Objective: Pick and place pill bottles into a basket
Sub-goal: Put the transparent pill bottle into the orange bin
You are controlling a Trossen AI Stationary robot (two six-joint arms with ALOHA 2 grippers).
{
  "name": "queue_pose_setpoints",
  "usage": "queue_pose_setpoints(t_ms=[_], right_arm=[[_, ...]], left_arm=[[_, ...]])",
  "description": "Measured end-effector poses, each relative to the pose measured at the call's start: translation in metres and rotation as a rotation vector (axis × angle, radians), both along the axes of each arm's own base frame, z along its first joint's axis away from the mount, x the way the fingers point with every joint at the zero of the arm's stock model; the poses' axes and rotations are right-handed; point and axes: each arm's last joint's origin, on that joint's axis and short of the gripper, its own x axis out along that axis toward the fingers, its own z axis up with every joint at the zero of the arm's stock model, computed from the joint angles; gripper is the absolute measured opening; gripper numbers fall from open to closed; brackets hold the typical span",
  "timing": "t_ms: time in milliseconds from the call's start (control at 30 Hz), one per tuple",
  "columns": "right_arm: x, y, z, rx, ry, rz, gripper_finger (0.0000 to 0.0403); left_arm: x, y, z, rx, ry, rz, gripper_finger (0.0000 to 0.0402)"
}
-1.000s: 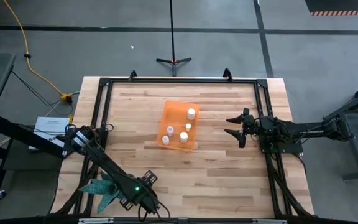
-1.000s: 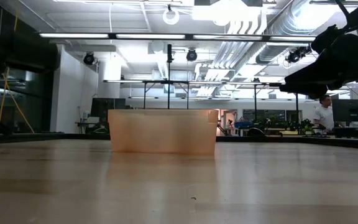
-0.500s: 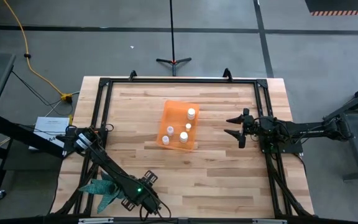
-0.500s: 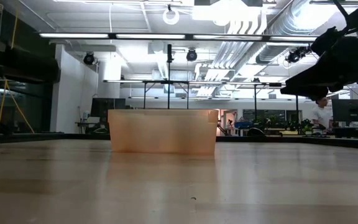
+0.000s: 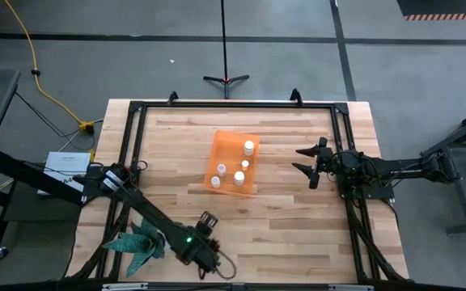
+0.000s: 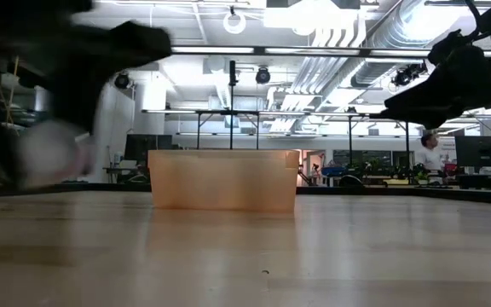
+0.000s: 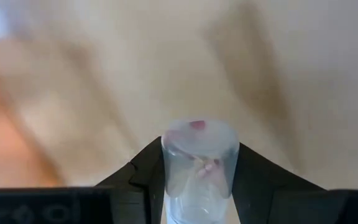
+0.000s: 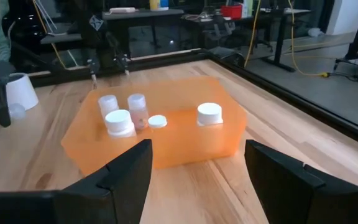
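Observation:
The orange bin (image 5: 235,163) sits mid-table with several white pill bottles (image 8: 120,121) standing inside it. My left gripper (image 5: 209,220) is over the near part of the table, near side of the bin, shut on one pill bottle (image 7: 199,168). It shows blurred at the left of the low view (image 6: 49,153). My right gripper (image 5: 307,162) hangs open and empty just right of the bin, fingers wide apart (image 8: 194,180). My left gripper pinches the pill bottle by its two opposite sides (image 7: 169,171) between its two fingers. The bottle's end (image 7: 197,127) sticks out past the fingertips. In the low view the bottle is clear of the table top.
A green spiky plant (image 5: 136,242) lies at the near left corner; its white pot shows in the right wrist view (image 8: 20,90). A black frame (image 5: 233,105) runs along the table's edges. Bare wood lies between my left gripper and the bin.
My left gripper has swung fast from the near edge toward the table's right and far side, toward the bin, carrying the pill bottle. It has come into the low view at the left, blurred. My right gripper has stayed by the bin.

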Motion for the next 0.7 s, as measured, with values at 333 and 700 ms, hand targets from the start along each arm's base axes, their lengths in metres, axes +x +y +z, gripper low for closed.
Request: queue_pose_setpoints(t_ms=[333,700], right_arm=[[0.000,-0.001,0.000,0.019,-0.010,-0.030,0.0247],[0.000,-0.001,-0.001,0.023,0.002,-0.024,0.0247]], left_arm=[[0.060,0.058,0.051,0.060,-0.258,0.297,0.0174],[0.114,0.125,0.085,-0.227,-0.486,0.140,0.0175]])
